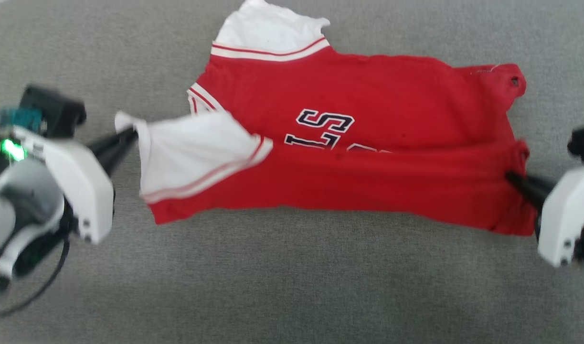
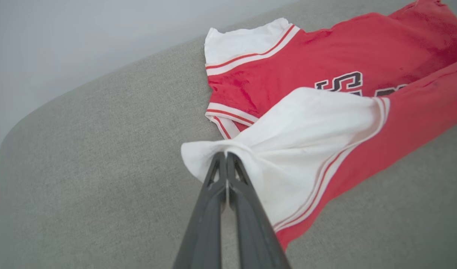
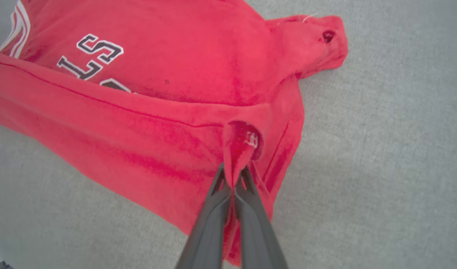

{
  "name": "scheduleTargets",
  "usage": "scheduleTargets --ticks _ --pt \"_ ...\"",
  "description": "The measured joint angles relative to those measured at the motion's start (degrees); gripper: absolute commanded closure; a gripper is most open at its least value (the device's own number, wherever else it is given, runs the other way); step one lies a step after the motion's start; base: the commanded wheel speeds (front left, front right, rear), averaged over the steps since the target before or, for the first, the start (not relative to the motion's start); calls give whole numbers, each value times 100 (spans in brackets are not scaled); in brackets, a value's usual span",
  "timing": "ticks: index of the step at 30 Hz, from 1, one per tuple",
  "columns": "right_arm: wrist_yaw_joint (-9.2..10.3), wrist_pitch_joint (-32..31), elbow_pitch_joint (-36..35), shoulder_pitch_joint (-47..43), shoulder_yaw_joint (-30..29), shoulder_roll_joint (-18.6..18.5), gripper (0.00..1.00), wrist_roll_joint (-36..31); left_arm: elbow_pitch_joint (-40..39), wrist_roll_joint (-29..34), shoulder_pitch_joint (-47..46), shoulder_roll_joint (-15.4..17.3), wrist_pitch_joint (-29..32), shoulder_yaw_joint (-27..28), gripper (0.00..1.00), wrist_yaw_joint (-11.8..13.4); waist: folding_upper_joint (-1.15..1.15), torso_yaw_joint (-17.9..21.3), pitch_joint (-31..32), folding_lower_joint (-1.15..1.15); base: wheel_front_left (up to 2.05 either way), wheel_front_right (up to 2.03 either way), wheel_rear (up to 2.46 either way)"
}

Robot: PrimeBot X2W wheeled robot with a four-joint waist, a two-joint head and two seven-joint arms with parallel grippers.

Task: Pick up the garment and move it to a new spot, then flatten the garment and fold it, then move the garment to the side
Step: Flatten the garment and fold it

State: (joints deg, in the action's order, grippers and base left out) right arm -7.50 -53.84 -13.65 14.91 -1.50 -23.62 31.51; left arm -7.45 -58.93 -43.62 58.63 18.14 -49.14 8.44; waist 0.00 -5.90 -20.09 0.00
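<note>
The garment [image 1: 368,95] lies across the padded surface [image 1: 292,286], with the left pincer [image 1: 129,136] at its left sleeve end and the right pincer [image 1: 511,177] at its right edge.

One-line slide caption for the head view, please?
Half-folded red jersey on grey upholstery, pinched by the left gripper at a white sleeve and by the right gripper at its opposite end.

Grey fabric surface [image 1: 292,291], pale wall [image 2: 82,33] behind.
You see woven grey cloth spreading near and far under soft, even light; in the left wrist view its rounded corner [image 2: 15,127] meets the plain wall.
</note>
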Motion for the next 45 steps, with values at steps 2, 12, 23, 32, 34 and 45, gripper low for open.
scheduleTargets --ticks 2,12,23,32,34,45 --pt "0 107 241 347 104 -7 100 -70 394 144 -289 -244 36 -32 100 -214 0 26 -82 0 0 0 0" --pt "0 850 1928 1669 784 64 100 -243 2699 242 -1198 -1435 209 -318 100 -1127 0 165 -540 0 0 0 0" --pt "-1 1225 3098 2342 1376 104 63 -149 4457 -171 -1470 -2198 469 -501 93 -1527 0 247 -662 0 0 0 0" --pt "0 1597 3165 2383 1233 45 0 -74 4659 -272 -1636 -2105 513 -547 0 -1575 0 217 -460 0 0 0 0" --pt "1 1728 2989 2279 1045 42 0 -73 4499 -288 -1636 -1992 550 -542 0 -1574 0 202 -387 0 0 0 0" --pt "1 2952 1376 1216 -157 505 0 -592 2357 -564 -858 -1065 712 -410 0 -656 0 175 -91 0 0 0 0"
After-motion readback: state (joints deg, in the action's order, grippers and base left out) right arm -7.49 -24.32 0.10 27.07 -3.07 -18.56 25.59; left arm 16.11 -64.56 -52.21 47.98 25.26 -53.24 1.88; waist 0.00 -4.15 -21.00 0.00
